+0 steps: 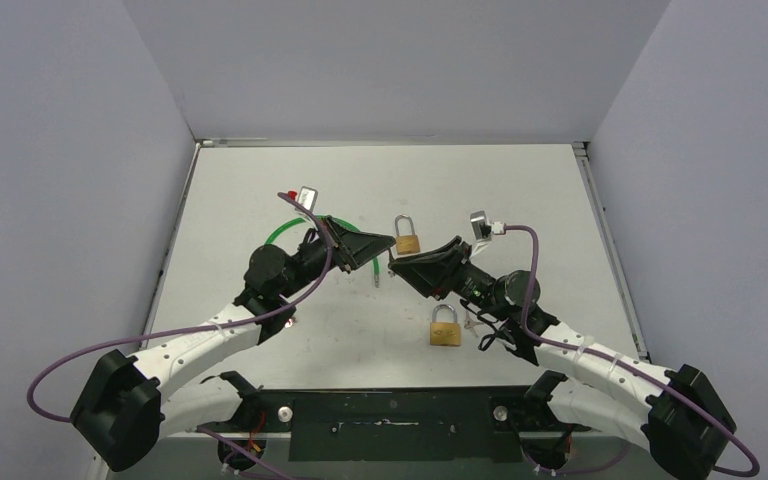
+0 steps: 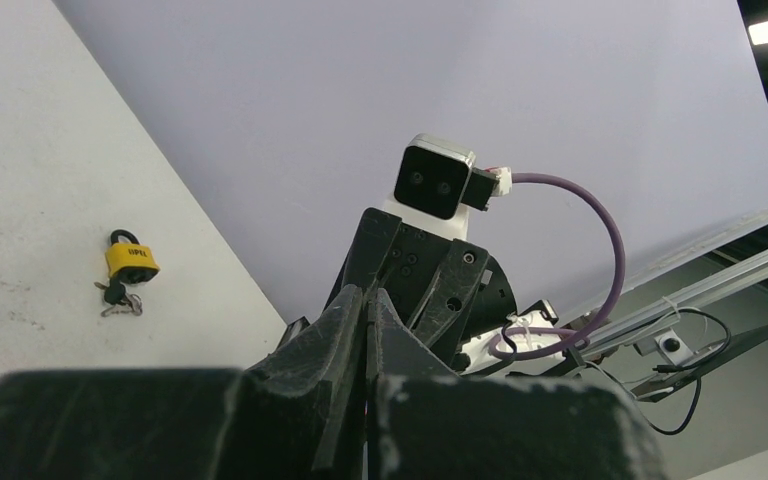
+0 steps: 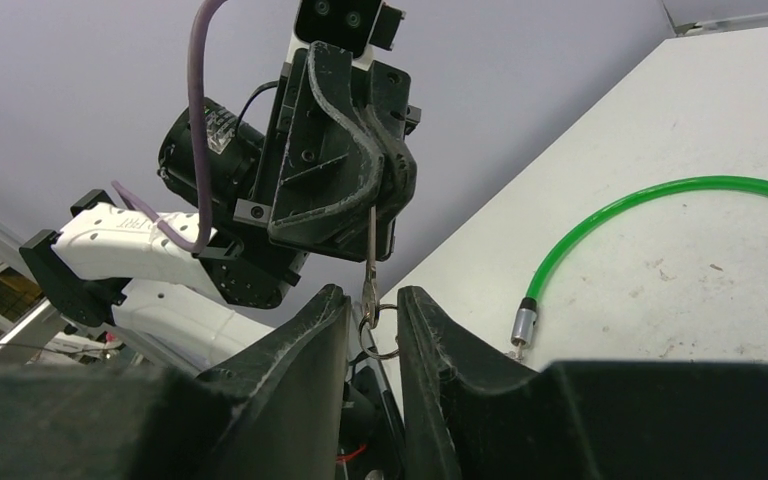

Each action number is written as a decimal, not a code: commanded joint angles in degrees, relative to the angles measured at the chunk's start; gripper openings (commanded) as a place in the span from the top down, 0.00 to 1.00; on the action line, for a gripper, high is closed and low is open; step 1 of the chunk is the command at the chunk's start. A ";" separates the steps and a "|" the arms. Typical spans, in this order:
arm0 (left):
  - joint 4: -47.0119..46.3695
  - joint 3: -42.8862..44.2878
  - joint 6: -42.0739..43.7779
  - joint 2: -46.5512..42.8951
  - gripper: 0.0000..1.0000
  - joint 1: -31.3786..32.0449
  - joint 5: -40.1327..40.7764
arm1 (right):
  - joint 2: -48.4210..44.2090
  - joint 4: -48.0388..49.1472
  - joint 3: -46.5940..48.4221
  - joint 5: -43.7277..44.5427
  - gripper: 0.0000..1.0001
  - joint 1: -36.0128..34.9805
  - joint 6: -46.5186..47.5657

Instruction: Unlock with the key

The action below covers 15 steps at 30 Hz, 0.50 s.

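Observation:
My two grippers meet tip to tip above the middle of the table. The left gripper [image 1: 390, 243] [image 2: 368, 292] is shut on the key [image 3: 371, 255], which hangs ring-down out of its jaws in the right wrist view. The key's ring [image 3: 381, 338] sits between the fingers of my right gripper [image 1: 393, 263] [image 3: 373, 297], which are closing in to pinch it. A brass padlock [image 1: 407, 238] lies just behind the grippers. A second padlock [image 1: 445, 327] [image 2: 130, 260] lies nearer the arm bases, with a small bunch of keys [image 2: 118, 297] beside it.
A green cable [image 1: 290, 232] [image 3: 660, 200] curves over the table left of centre, and its metal end [image 3: 523, 325] lies close to the grippers. Grey walls close in the table on three sides. Purple camera cables loop off both arms.

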<state>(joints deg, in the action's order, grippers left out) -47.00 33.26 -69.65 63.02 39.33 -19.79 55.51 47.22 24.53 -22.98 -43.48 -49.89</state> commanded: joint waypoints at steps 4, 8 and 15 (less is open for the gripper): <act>-4.17 0.14 -0.88 0.15 1.00 0.38 1.41 | 1.05 6.58 2.78 -3.21 0.76 0.15 -0.93; -4.92 -0.16 -1.60 0.09 1.00 0.39 1.83 | 1.60 6.55 3.14 -3.47 0.73 0.15 -0.98; -5.36 -0.47 -2.21 -0.26 1.00 0.39 2.30 | 1.41 6.83 2.80 -2.63 0.94 0.13 -1.17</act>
<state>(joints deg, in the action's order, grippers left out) -48.07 32.95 -71.40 63.18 39.35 -18.37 57.04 49.76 25.15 -25.15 -43.48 -50.81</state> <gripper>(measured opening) 0.006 0.129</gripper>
